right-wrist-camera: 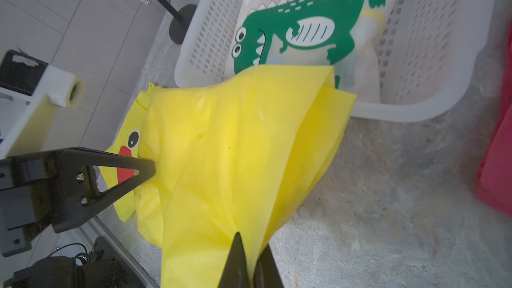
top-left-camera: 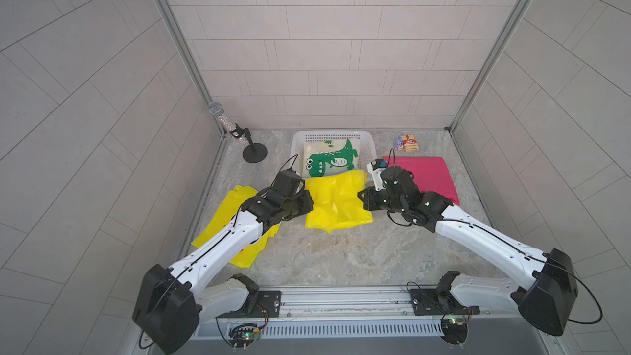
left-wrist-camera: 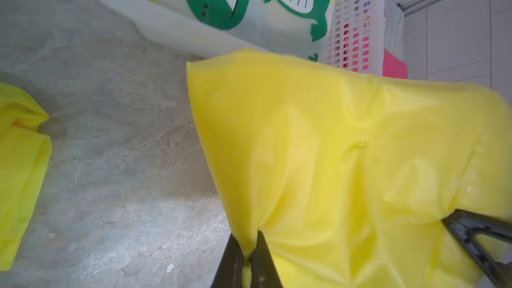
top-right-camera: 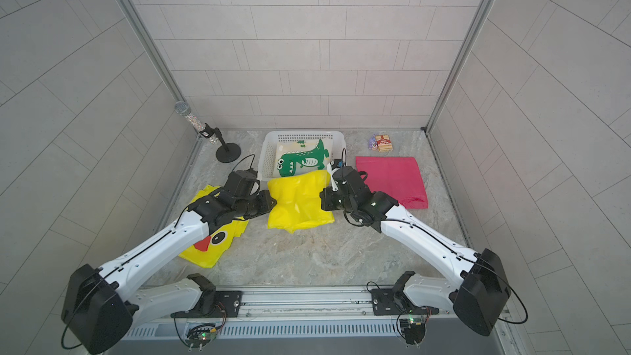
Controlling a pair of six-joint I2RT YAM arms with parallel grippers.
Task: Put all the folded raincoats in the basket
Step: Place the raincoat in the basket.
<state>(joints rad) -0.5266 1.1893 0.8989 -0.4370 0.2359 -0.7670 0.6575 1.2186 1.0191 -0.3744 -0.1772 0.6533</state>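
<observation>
The folded yellow raincoat (top-left-camera: 336,199) (top-right-camera: 297,199) is stretched between my two grippers in front of the white perforated basket (top-left-camera: 333,133) (top-right-camera: 304,133). Its far edge lies over the basket's near rim (right-wrist-camera: 401,112). My left gripper (top-left-camera: 309,204) (left-wrist-camera: 248,245) is shut on the raincoat's left edge. My right gripper (top-left-camera: 360,196) (right-wrist-camera: 250,245) is shut on its right edge. Yellow film is pinched between both pairs of fingers. A pale raincoat with a green dinosaur print (top-left-camera: 329,162) (right-wrist-camera: 299,29) lies inside the basket.
Another yellow raincoat with a duck face (top-right-camera: 205,247) lies on the table under my left arm. A pink folded raincoat (top-left-camera: 426,175) lies to the right of the basket. A microphone on a black stand (top-left-camera: 254,153) is back left, a small box (top-left-camera: 409,143) back right.
</observation>
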